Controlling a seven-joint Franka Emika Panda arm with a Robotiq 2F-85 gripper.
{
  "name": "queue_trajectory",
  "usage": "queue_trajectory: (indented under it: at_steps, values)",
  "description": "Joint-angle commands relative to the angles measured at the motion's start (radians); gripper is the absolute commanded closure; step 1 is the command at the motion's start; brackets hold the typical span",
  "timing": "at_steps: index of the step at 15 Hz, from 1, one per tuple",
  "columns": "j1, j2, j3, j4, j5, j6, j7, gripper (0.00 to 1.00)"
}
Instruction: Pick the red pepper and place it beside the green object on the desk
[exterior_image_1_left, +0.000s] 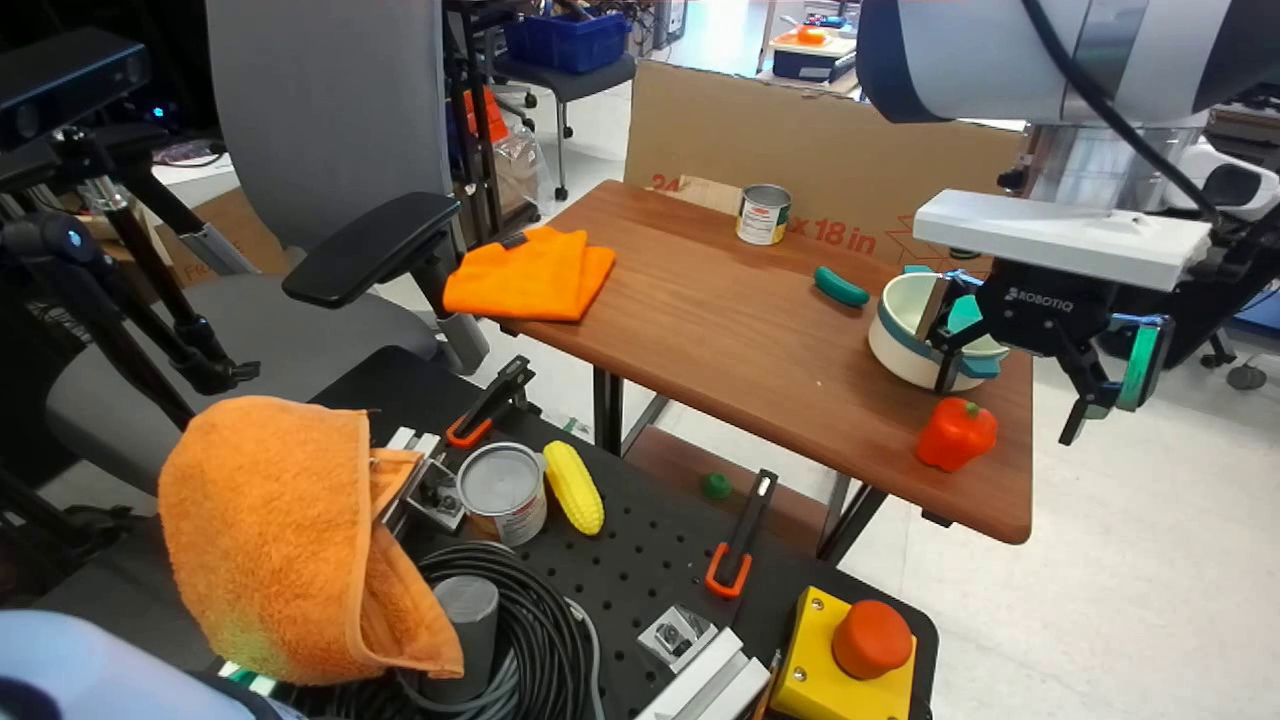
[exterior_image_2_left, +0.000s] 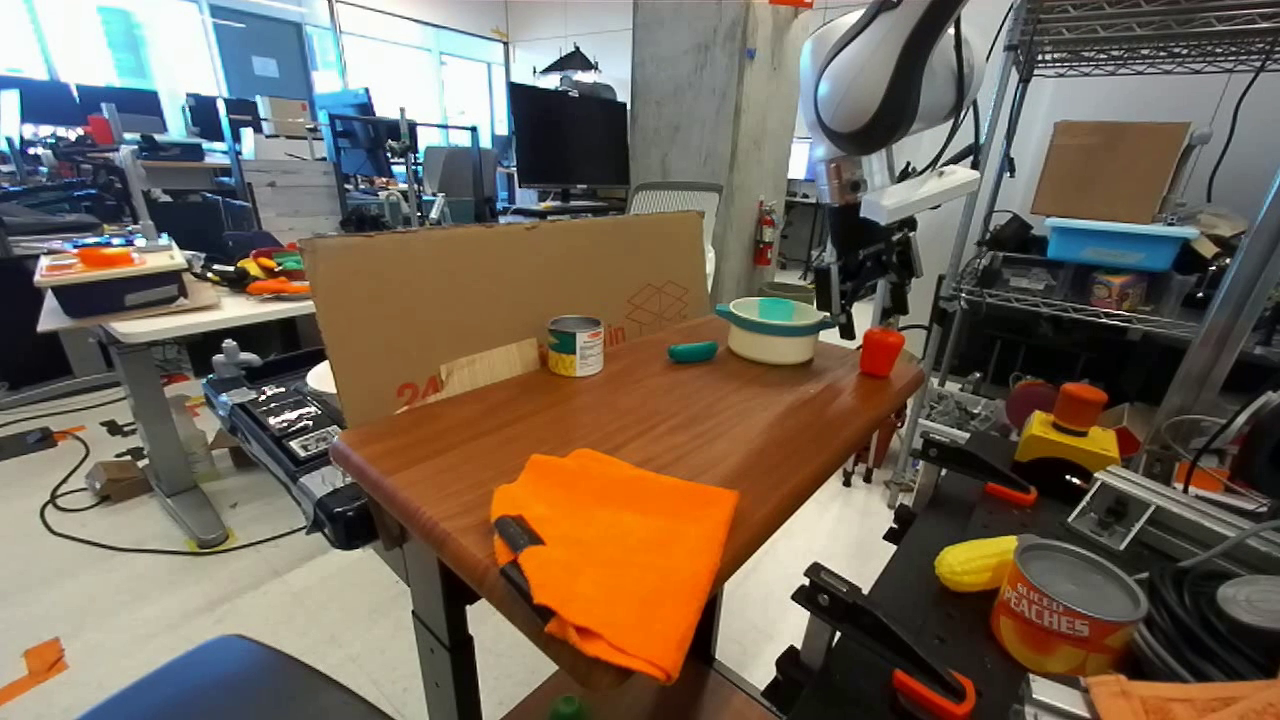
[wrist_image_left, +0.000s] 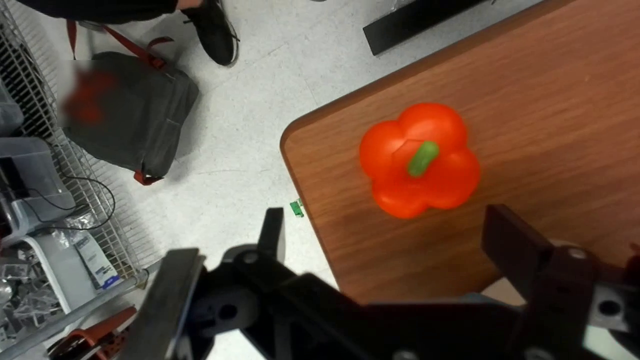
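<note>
fingers (wrist_image_left: 512, 245) of my gripper (wrist_image_left: 384, 222) are right up in the wrist view, spread wide with nothing between them. red pepper (wrist_image_left: 412, 177) sits upright, stem up, near the bench (wrist_image_left: 540, 125) corner: lower than my fingertips and off past them, so i reckon it's shift over, then down. green object (exterior_image_2_left: 692, 352) lies just beside the pot (exterior_image_2_left: 772, 348). readable stuff: "robotiq" on me, "24" and "x 18 in" on the cardboard (exterior_image_1_left: 780, 150), "sliced peaches" on a can (exterior_image_2_left: 1060, 625). label on the other can (exterior_image_1_left: 763, 215) is too small.
</note>
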Motion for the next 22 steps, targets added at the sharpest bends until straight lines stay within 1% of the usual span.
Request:
queue_trajectory:
  at_steps: [1, 3, 5, 6, 9, 10, 12, 14, 17, 22]
  values:
    - [0.025, 0.030, -0.002, 0.036, -0.009, -0.063, -0.063, 0.00]
    - [0.036, 0.050, -0.002, 0.048, -0.015, -0.101, -0.079, 0.00]
    - [0.050, 0.074, -0.011, 0.065, -0.030, -0.131, -0.064, 0.00]
    - [0.052, 0.084, -0.011, 0.075, -0.028, -0.149, -0.060, 0.20]
    - [0.062, 0.128, -0.018, 0.127, -0.026, -0.243, -0.026, 0.42]
    - [0.058, 0.140, -0.016, 0.143, -0.024, -0.267, -0.031, 0.51]
    - [0.055, 0.154, -0.014, 0.166, -0.022, -0.302, -0.034, 0.66]
    - [0.061, 0.141, -0.009, 0.169, -0.023, -0.331, -0.039, 0.78]
    - [0.094, 0.069, 0.011, 0.106, -0.036, -0.305, -0.035, 0.79]
    - [0.189, -0.054, 0.070, -0.018, -0.060, -0.246, -0.019, 0.79]
